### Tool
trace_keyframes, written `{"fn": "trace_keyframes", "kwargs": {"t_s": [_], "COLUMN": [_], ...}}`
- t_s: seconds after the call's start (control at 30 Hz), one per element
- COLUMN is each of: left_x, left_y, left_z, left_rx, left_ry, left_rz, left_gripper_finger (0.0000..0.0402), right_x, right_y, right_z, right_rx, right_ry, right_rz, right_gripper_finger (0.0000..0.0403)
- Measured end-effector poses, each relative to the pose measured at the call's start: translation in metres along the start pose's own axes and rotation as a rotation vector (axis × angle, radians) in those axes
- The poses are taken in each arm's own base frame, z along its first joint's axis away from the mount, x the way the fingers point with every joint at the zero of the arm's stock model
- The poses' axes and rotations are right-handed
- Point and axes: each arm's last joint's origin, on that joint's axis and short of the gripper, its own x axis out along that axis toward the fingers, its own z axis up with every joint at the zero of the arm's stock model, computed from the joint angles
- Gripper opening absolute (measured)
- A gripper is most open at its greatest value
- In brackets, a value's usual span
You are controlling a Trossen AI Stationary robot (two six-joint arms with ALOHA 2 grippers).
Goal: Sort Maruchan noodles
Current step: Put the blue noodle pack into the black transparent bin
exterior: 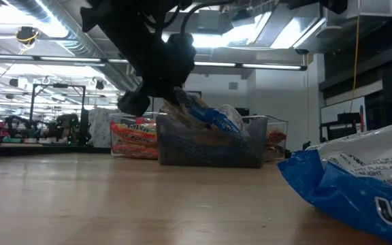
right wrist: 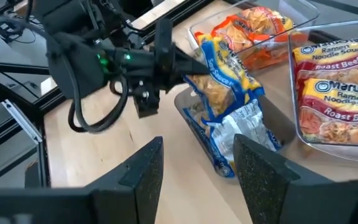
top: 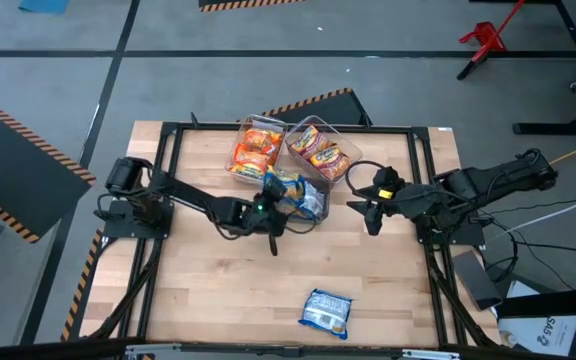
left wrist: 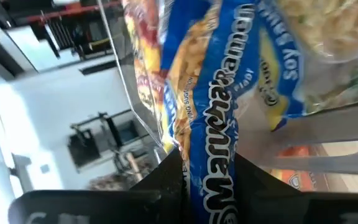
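My left gripper is shut on a blue-and-yellow Maruchan packet above a clear bin near the table's middle. That bin holds another blue-and-white packet. Behind it stand two more clear bins: one with orange packets, one with red-and-white roast beef packets. One more blue packet lies flat near the table's near edge, and it fills the right of the low view. My right gripper is open, to the right of the bins, and touches nothing. My left gripper pinches the blue packet between its two fingers at one end, across the printed name. The fingers come from the table's left, about level. The packet is lifted off the table, and its free end slants down over the bin.
The three bins crowd the far middle of the table. Bare wood stretches across the near half, apart from the lone blue packet. A black frame runs around the table. My right arm reaches in from the right edge.
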Motion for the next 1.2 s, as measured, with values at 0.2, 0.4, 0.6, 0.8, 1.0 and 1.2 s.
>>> {"fn": "trace_keyframes", "kwargs": {"t_s": [0.2,0.4,0.6,0.8,1.0,1.2], "left_x": [-0.002,-0.003,0.004,0.004,0.002,-0.003], "left_y": [-0.01,-0.004,-0.004,-0.004,-0.003,0.016], "left_z": [0.019,0.028,0.026,0.027,0.029,0.032], "left_rx": [-0.021,-0.109,-0.262,-0.26,-0.262,-0.305], "left_ry": [-0.12,-0.206,-0.288,-0.322,-0.312,-0.281], "left_rz": [-0.016,0.013,-0.088,-0.113,-0.101,-0.117], "left_gripper_finger": [0.0057,0.0057,0.0069,0.0089,0.0109,0.0118], "right_x": [0.0,0.0,0.0,0.005,0.02,0.035], "right_y": [0.0,0.0,0.001,0.003,0.008,0.013], "right_z": [0.0,0.0,-0.001,-0.004,-0.012,-0.019], "right_rx": [0.001,0.005,0.0,-0.041,-0.073,-0.089], "right_ry": [0.009,0.01,0.02,0.077,0.136,0.181], "right_rz": [0.011,0.012,0.022,0.048,0.013,-0.004], "right_gripper_finger": [0.0176,0.0176,0.0176,0.0194,0.0262,0.0326]}}
